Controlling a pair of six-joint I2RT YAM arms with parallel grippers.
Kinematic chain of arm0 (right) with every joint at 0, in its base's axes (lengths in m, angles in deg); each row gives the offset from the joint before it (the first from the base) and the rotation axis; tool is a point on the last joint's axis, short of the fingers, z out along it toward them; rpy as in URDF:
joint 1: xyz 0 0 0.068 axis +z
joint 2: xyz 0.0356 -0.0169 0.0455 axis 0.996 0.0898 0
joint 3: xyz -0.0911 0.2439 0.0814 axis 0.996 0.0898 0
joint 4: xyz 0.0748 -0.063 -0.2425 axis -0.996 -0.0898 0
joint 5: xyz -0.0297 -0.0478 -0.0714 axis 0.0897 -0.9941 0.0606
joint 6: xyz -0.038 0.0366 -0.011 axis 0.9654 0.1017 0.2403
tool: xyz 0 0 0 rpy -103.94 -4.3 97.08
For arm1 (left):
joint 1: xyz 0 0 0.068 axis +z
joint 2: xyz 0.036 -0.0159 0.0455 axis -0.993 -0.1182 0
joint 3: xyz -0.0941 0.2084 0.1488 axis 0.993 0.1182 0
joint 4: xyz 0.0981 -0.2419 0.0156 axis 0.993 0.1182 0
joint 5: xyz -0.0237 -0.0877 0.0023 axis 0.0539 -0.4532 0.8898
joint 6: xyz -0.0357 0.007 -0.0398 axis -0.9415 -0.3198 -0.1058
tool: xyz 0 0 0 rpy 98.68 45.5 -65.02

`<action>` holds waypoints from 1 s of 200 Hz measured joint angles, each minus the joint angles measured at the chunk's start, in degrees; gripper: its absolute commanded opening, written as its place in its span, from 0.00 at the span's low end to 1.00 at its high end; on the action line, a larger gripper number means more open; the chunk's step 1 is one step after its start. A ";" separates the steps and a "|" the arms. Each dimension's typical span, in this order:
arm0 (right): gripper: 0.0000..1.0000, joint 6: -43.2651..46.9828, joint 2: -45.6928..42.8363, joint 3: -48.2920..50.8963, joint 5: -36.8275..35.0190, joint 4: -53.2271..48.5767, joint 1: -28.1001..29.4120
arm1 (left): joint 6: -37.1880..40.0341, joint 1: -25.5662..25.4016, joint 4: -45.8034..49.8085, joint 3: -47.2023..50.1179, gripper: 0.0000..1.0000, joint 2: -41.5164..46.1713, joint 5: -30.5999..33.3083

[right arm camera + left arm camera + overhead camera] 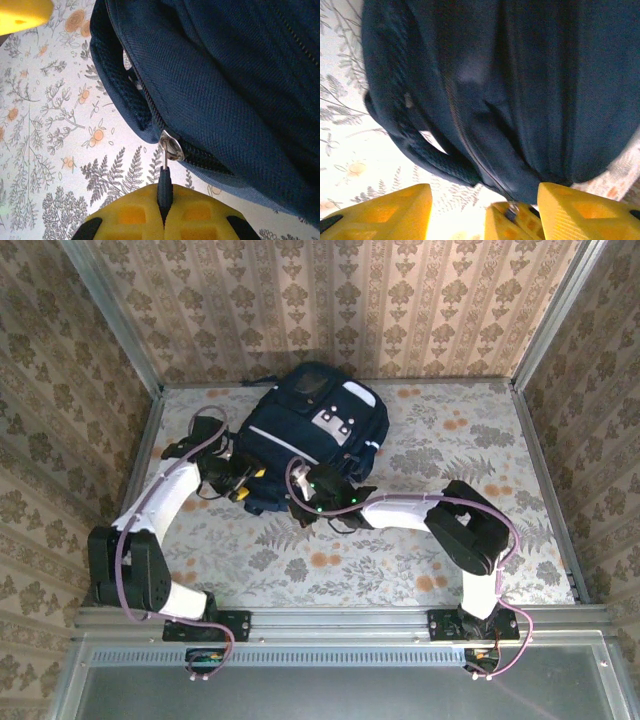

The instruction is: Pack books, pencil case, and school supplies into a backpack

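Top view, backpack (312, 425): lies flat on the table (450, 540) near the middle of its far edge, a little toward the left side, grey patch facing up.
Top view, left gripper (243, 486): at the backpack's near left corner; jaw state too small to tell here.
Top view, right gripper (305, 506): at the backpack's near edge, just beside the left gripper.
Left wrist view, left gripper (485, 194): yellow fingers spread apart, gripping nothing.
Left wrist view, backpack (530, 90): dark blue fabric just past the fingertips, with a padded strap (437, 160) curving over the flowered table (345, 165).
Right wrist view, right gripper (163, 202): fingers pressed together, clamped on the dark zipper pull (163, 186).
Right wrist view, slider (171, 146): metal, sitting on the zip at the backpack's (235, 85) rounded edge.
Right wrist view, table (45, 150): floral cloth bare beside the bag.
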 measured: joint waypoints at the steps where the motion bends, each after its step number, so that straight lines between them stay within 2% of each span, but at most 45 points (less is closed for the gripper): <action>1: 0.00 -0.02 0.02 -0.04 -0.02 -0.02 0.00 | -0.13 -0.13 -0.02 0.00 0.60 0.11 -0.04; 38: 0.00 -0.35 0.11 -0.28 -1.29 -0.09 0.37 | -3.72 -3.69 -0.98 0.02 0.60 -1.79 -1.11; 86: 0.00 -0.79 0.11 0.68 -2.32 0.55 0.59 | -6.97 -8.52 -1.75 -2.14 0.50 -9.09 -1.77; 124: 0.00 -1.01 0.11 1.44 -2.56 1.73 0.83 | -8.07 -8.94 -1.99 -4.92 0.43 -10.91 -1.75; 144: 0.00 -1.01 0.11 1.66 -2.86 2.47 0.83 | -8.57 -8.94 -1.97 -5.38 0.32 -12.17 -1.62; 172: 0.00 -1.03 0.11 2.32 -3.91 3.17 0.83 | -9.33 -8.94 -2.03 -5.73 0.00 -14.47 -1.92; 200: 0.00 -1.01 0.11 3.69 -5.46 3.91 0.83 | -9.84 -9.07 -2.27 -5.75 0.00 -15.45 -2.58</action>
